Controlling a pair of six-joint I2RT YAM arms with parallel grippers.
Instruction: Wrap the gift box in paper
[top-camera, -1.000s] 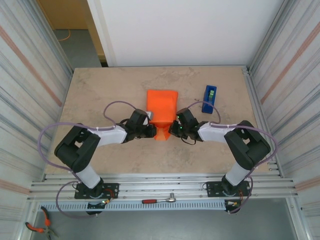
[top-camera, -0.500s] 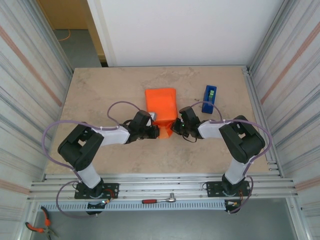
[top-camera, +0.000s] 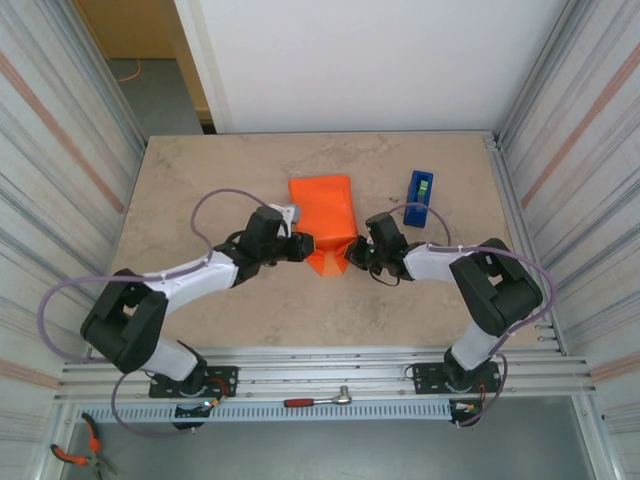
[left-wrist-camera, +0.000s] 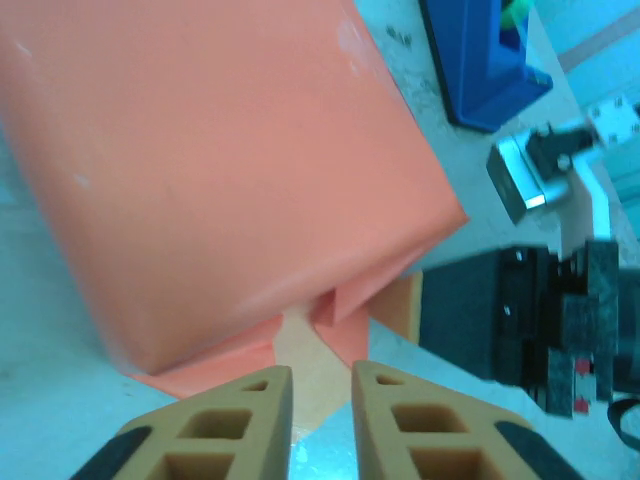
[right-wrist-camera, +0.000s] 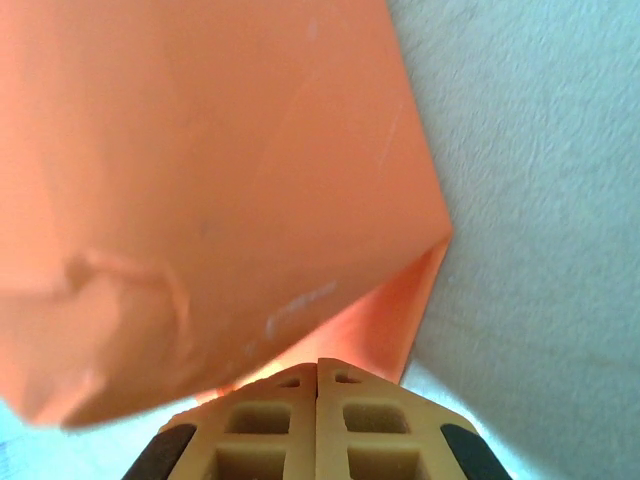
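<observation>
The orange paper (top-camera: 322, 215) is folded round the gift box, which is hidden inside it, in the middle of the table. A pointed flap (top-camera: 326, 263) sticks out at the near end. My left gripper (top-camera: 303, 246) sits at the flap's left side. Its fingers stand slightly apart (left-wrist-camera: 320, 372) with nothing between them, over a pale patch between the orange folds (left-wrist-camera: 305, 345). My right gripper (top-camera: 350, 254) is at the flap's right side. It is shut (right-wrist-camera: 318, 365), and its tips touch the edge of the paper (right-wrist-camera: 200, 180).
A blue tape dispenser (top-camera: 419, 196) stands to the right of the parcel, also near the top of the left wrist view (left-wrist-camera: 480, 60). The right gripper's dark body (left-wrist-camera: 530, 310) lies close across from the left fingers. Metal walls enclose the table (top-camera: 200, 180) on both sides.
My left gripper's fingers have parted and let go of the flap, and the left arm has stretched out. The parcel shifted slightly. The right gripper stays shut.
</observation>
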